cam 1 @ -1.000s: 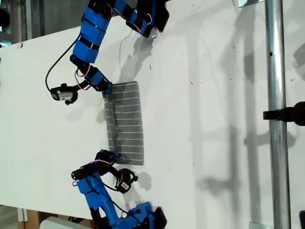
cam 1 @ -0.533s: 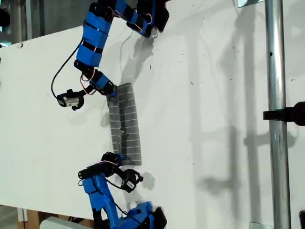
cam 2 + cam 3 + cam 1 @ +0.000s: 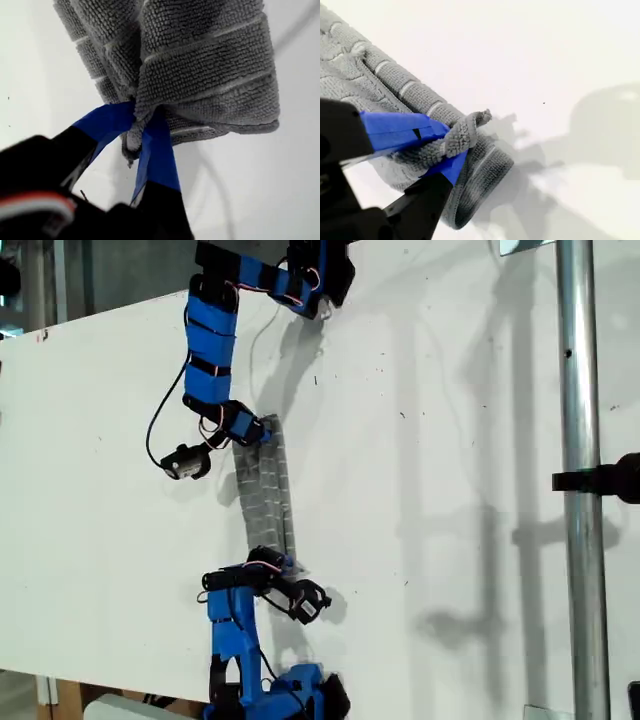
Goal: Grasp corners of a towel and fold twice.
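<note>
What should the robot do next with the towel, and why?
Probably open both grippers and let go of the pinched corners. My first gripper and my second gripper each clamp a corner, and the towel is already folded over.

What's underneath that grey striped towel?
Only the white table shows around the towel. Its folded layers and both tools pinching its ends hide anything beneath.
</note>
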Motion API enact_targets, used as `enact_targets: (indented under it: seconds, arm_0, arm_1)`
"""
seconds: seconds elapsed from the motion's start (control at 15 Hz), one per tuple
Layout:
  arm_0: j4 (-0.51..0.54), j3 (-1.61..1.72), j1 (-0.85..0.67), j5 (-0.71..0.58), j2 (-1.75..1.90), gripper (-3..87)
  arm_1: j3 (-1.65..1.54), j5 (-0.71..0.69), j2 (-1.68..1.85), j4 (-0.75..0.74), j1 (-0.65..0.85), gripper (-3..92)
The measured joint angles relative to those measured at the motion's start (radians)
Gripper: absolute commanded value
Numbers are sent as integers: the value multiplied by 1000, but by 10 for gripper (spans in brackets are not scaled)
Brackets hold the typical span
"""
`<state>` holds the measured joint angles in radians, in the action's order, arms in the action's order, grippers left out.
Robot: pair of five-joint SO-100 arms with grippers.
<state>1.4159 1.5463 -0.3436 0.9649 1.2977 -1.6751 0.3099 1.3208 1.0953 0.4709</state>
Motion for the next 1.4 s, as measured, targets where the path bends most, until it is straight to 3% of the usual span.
enact_targets:
  seconds: [0.13, 0.27, 0.47, 0.73, 0.93, 1.07, 1.13, 1.2, 1.4]
  arm_0:
    - [2, 25, 5, 37, -9, 263]
    - [40, 35, -2, 60, 2, 350]
    - [121, 77, -40, 67, 127, 380]
    - [140, 302, -133, 110, 466, 413]
    - [89, 515, -92, 160, 833, 228]
    - [-21, 712, -8, 209, 1127, 27]
    - [-107, 842, 52, 227, 1305, -28]
    - [-196, 1002, 112, 252, 1523, -28]
    - [-218, 1376, 230, 345, 2109, -24]
  arm_1:
    - [0, 15, -2, 8, 3, 225]
    - [0, 21, 14, 57, 26, 272]
    - [0, 23, 140, 160, 66, 301]
    - [-74, 106, 390, 285, 106, 311]
    - [-371, 324, 736, 282, 126, 298]
    - [-637, 515, 1051, 261, 100, 268]
    - [-779, 620, 1244, 253, 48, 275]
    - [-904, 726, 1434, 252, -15, 289]
    - [-1031, 888, 1617, 259, -115, 320]
